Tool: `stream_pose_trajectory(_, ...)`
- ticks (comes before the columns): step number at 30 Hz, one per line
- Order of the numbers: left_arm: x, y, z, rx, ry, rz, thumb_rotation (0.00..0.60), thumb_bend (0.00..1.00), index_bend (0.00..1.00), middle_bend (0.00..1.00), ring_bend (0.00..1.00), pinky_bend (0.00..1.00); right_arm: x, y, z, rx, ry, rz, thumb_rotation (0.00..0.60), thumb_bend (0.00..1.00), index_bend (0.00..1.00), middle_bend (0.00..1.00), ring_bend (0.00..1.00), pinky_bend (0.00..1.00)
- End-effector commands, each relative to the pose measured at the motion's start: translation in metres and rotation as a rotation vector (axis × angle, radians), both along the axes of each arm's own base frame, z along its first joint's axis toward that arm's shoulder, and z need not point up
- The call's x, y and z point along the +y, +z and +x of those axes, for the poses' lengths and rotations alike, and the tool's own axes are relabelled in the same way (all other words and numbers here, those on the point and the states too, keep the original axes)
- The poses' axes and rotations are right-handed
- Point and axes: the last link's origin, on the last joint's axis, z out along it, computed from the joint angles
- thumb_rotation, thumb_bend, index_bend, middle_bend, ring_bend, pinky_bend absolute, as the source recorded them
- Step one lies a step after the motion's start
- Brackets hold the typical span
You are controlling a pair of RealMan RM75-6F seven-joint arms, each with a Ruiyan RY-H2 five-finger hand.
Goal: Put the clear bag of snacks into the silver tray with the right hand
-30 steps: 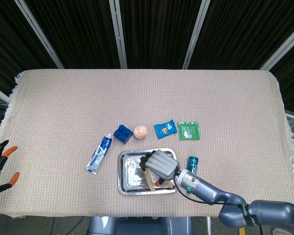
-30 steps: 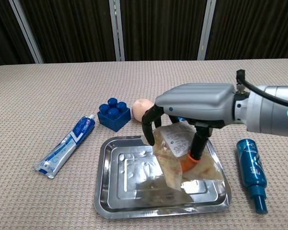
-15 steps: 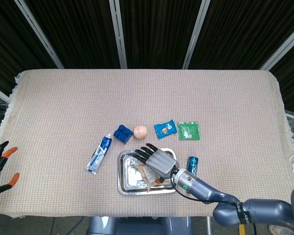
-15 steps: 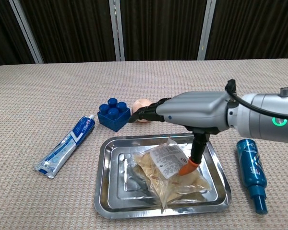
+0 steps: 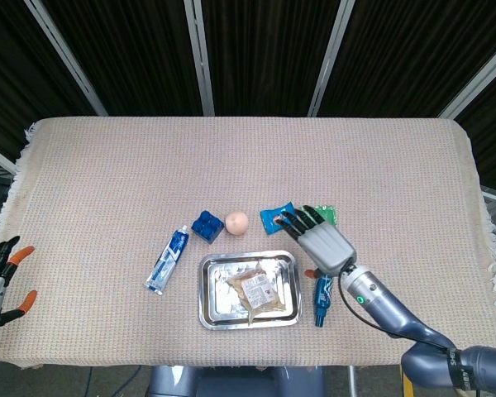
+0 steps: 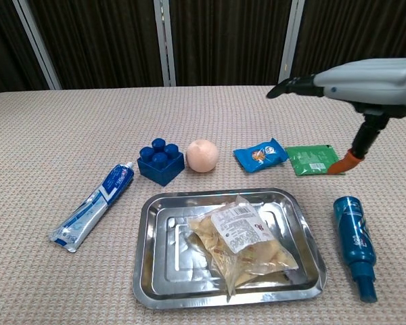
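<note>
Clear snack bag (image 6: 244, 240), white label unreadable, lies in the silver tray (image 6: 153, 267) at lower centre; right hand (image 5: 322, 240) hovers empty, fingers spread, above the beige woven tablecloth (image 5: 132, 174), dark curtains behind.

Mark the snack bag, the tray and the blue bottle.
snack bag (image 6: 235, 230): chest view, on its white label.
tray (image 6: 149, 252): chest view, on the left rim.
blue bottle (image 6: 352, 235): chest view, on the middle of its body.

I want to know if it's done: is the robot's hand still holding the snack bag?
No, the bag lies flat in the tray, and the right hand hangs open above the table, apart from it.
</note>
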Motion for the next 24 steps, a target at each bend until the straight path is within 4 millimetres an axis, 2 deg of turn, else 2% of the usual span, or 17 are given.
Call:
stream_pose_trajectory(1, 0.001, -0.001, 0.001, 0.000, -0.004, -0.001, 0.600, 0.33, 0.15, 0.00, 0.00, 0.00, 0.005, 0.021, -0.032, 0.004, -0.070, -0.102, 0.600, 0.00, 0.00, 0.04, 0.01, 0.19)
stream_pose_trajectory(4, 0.002, 0.000, 0.002, -0.003, -0.014, 0.008, 0.600, 0.33, 0.15, 0.00, 0.00, 0.00, 0.015, 0.033, -0.054, -0.011, -0.115, -0.193, 0.600, 0.00, 0.01, 0.08, 0.02, 0.20)
stream_pose_trajectory(10, 0.003, 0.001, 0.002, -0.006, -0.020, 0.018, 0.600, 0.34, 0.15, 0.00, 0.00, 0.00, 0.050, 0.054, -0.096, -0.007, -0.198, -0.344, 0.600, 0.00, 0.03, 0.09, 0.01, 0.20)
stream_pose_trajectory(14, 0.004, -0.001, 0.005, -0.013, -0.031, 0.017, 0.600, 0.34, 0.15, 0.00, 0.00, 0.00, 0.073, 0.062, -0.114, -0.010, -0.251, -0.396, 0.600, 0.00, 0.03, 0.07, 0.00, 0.18)
stream_pose_trajectory(18, 0.004, -0.001, 0.006, -0.019, -0.044, 0.029, 0.600, 0.34, 0.15, 0.00, 0.00, 0.00, 0.101, 0.072, -0.135, -0.009, -0.308, -0.458, 0.600, 0.00, 0.02, 0.04, 0.00, 0.08)
stream_pose_trajectory(24, 0.003, -0.003, 0.007, -0.028, -0.057, 0.036, 0.600, 0.34, 0.15, 0.00, 0.00, 0.00, 0.127, 0.082, -0.148, -0.002, -0.367, -0.509, 0.600, 0.00, 0.00, 0.00, 0.00, 0.02)
